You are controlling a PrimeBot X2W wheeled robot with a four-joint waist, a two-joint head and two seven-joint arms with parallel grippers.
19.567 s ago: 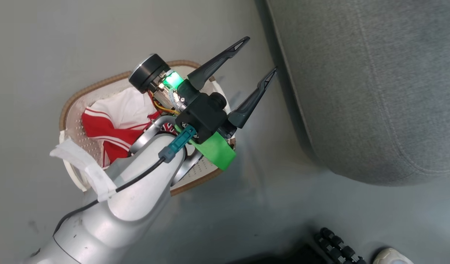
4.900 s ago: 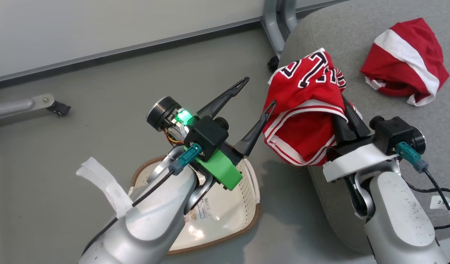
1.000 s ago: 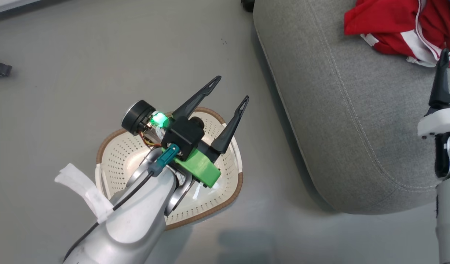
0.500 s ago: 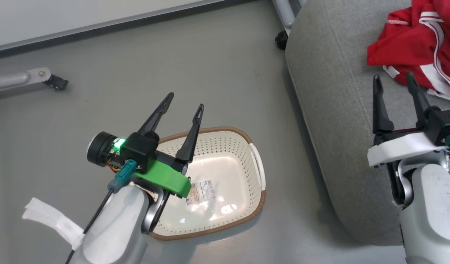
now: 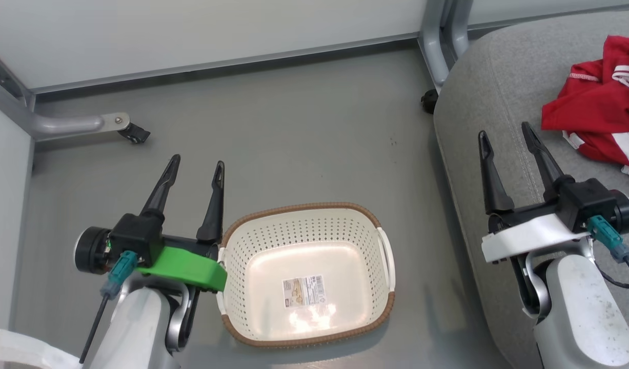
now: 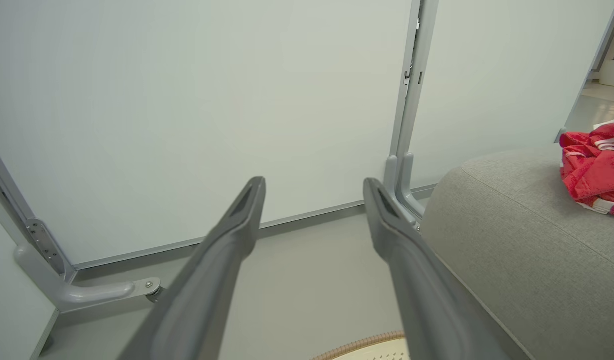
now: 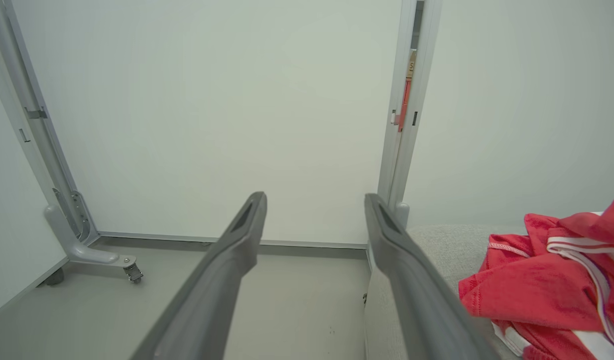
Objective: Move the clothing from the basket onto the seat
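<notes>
A small cream-white perforated plastic basket (image 5: 252,241) with a brown woven-look rim stands on the grey floor (image 5: 293,128), a label sticker (image 5: 304,290) showing on its bare bottom. The soft red-and-white sports clothing (image 5: 599,115) lies heaped on the large grey fabric seat cushion (image 5: 488,92) at right, well apart from the basket. The left gripper (image 5: 198,160) hangs just beside the basket's left side, its two dark fingers spread and holding nothing; the right gripper (image 5: 504,130), over the cushion's near edge, likewise has its jaws released.

Grey floor (image 5: 304,128) with the basket (image 5: 300,207) and the seat (image 5: 499,77), red-and-white clothing (image 5: 591,113) on the seat.
</notes>
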